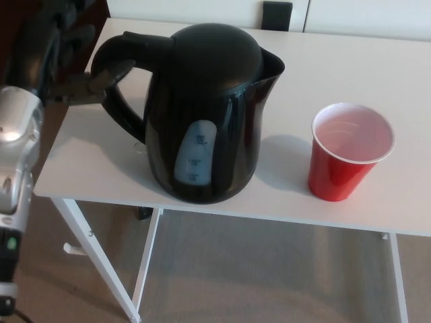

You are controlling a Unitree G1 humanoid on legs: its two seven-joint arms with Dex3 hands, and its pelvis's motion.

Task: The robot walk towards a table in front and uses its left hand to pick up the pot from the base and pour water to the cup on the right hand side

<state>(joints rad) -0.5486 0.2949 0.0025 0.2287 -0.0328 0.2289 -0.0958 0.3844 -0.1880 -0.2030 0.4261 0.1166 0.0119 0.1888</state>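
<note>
A black electric kettle (205,114) stands on the white table (377,74), its handle (118,77) pointing left and its spout right. The kettle hides whatever it stands on. To its right stands a red plastic cup (347,153), upright, white inside. My left hand (57,50) has come in at the upper left, just left of the handle, open with its fingers (91,87) spread and reaching to the handle's outer side. It holds nothing. My silver left forearm (17,155) runs down the left edge. My right hand does not show.
The table's front edge (222,214) runs across the picture, with white legs (94,259) and beige carpet below. A dark square thing (277,15) sits at the table's far edge against the white wall.
</note>
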